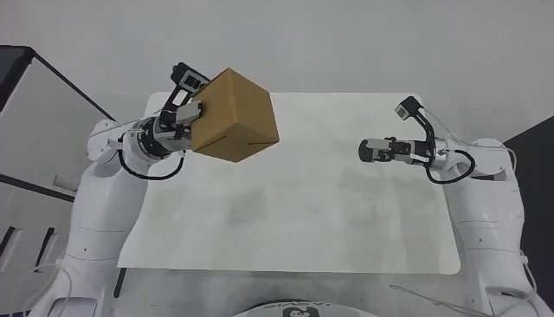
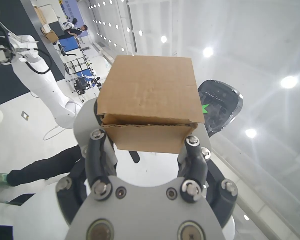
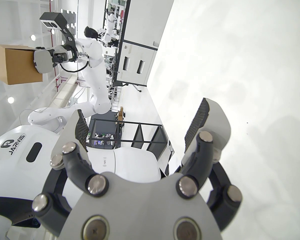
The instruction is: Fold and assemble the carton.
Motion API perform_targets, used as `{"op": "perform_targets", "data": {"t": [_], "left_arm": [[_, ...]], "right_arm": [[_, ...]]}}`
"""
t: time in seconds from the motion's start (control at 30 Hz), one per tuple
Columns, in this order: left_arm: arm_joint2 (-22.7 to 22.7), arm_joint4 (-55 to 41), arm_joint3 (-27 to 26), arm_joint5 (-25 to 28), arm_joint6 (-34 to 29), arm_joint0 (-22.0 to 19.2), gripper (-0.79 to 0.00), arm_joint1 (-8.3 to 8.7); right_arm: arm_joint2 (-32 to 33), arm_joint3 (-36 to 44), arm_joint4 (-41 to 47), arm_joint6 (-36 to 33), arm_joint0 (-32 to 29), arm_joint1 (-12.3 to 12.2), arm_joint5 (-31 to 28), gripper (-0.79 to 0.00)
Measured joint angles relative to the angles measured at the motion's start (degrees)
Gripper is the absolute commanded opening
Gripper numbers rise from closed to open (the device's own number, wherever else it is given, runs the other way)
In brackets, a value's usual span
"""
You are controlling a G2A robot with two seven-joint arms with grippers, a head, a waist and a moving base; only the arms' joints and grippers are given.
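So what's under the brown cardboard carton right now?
The left claw holds the brown cardboard carton off the white table; the tabletop patch under it is hidden.

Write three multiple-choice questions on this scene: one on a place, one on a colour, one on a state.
1. Where is the carton?
A. On the floor.
B. Held in the air over the left part of the table.
C. Flat on a shelf.

2. What colour is the carton?
A. White.
B. Blue.
C. Brown.

3. In what state is the right gripper?
A. Open and empty.
B. Shut on the carton.
C. Shut on a tape roll.

Answers:
1 B, the left gripper clamps it above the table.
2 C, its cardboard faces are plain brown.
3 A, its fingers stand apart with nothing between them.
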State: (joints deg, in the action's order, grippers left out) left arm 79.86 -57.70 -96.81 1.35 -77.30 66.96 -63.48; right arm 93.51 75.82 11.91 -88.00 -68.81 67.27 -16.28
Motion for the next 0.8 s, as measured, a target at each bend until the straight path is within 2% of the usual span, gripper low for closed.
{"op": "perform_targets", "data": {"t": [0.1,0.37,0.53,0.8], "left_arm": [[-0.56,-0.23,1.29,1.38,-0.97,-0.78,-0.785,-0.14],[-0.91,-0.06,0.70,1.77,-1.07,-0.18,-0.785,-0.18],[-2.76,-4.76,2.20,2.24,-6.00,-0.44,-0.785,-0.61],[-5.68,-10.01,5.37,2.67,-10.51,-3.01,-0.785,-1.52]], "right_arm": [[0.00,0.00,0.00,0.00,0.00,0.00,0.00,0.000],[0.00,0.00,0.00,0.00,0.00,0.00,0.00,0.000],[0.00,0.00,0.00,0.00,0.00,0.00,0.00,0.000],[0.00,0.00,0.00,0.00,0.00,0.00,0.00,0.000]]}}
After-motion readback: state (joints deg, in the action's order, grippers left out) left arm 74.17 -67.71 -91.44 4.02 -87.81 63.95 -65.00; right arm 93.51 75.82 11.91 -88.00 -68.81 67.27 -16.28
